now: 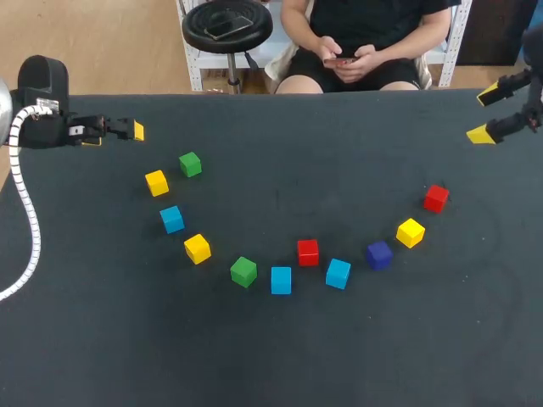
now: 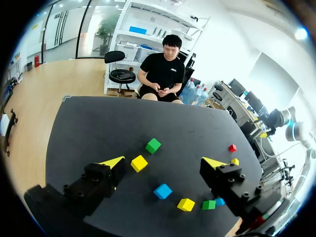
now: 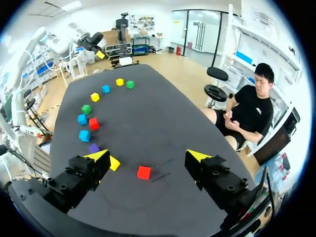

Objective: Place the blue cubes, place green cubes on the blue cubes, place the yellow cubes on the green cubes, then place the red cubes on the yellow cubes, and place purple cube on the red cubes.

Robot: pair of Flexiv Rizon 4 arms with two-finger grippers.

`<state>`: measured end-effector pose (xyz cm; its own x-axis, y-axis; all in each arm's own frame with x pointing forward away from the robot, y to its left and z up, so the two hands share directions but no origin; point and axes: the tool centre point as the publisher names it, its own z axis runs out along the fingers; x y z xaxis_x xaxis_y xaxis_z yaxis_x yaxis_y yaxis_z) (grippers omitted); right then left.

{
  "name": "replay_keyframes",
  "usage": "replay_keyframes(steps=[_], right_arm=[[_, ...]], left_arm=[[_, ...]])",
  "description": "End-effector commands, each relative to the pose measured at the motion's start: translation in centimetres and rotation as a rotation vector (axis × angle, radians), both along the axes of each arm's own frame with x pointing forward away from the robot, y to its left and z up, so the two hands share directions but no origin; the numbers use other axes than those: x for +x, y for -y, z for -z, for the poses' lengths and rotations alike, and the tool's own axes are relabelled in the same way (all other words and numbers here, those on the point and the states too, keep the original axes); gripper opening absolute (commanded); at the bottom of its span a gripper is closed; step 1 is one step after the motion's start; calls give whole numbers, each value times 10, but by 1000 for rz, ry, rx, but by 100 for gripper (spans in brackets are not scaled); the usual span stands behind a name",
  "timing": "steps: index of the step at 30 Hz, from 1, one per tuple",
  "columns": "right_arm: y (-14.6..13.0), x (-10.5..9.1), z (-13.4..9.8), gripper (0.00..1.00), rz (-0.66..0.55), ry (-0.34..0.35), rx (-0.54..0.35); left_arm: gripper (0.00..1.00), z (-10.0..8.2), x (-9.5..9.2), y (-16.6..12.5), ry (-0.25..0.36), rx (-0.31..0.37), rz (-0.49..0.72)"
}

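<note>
While both arms hang over the far corners of the table (image 1: 271, 365), eleven smooth, sharp-edged cubes rest singly on its matte black top in a loose arc, each apart from its neighbours. From the left it runs: first green cube (image 1: 190, 164), first yellow cube (image 1: 156, 182), first blue cube (image 1: 172, 219), second yellow cube (image 1: 197, 248), second green cube (image 1: 243, 271), middle blue cube (image 1: 281, 280), near red cube (image 1: 308, 251), third blue cube (image 1: 338, 273), purple cube (image 1: 379, 254), third yellow cube (image 1: 410, 232), far red cube (image 1: 436, 198). The left gripper (image 1: 114, 136) is spread wide and holds nothing, with the first green, yellow and blue cubes ahead of it and well apart. The right gripper (image 1: 484, 114) is likewise spread and bare, the far red cube lying ahead of it, well apart.
</note>
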<state>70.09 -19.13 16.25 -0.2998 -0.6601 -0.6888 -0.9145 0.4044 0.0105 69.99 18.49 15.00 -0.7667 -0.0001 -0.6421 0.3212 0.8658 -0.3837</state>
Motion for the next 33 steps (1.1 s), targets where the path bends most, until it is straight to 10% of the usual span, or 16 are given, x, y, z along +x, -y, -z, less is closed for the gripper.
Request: replay_keyframes(steps=[1, 11, 33], right_arm=[[-3, 4, 4, 100, -229, -25, 39], [6, 14, 12, 100, -426, 152, 145], [14, 54, 26, 100, -708, 60, 59]], left_arm=[[100, 0, 0, 0, 0, 0, 0], [100, 0, 0, 0, 0, 0, 0], [100, 0, 0, 0, 0, 0, 0]])
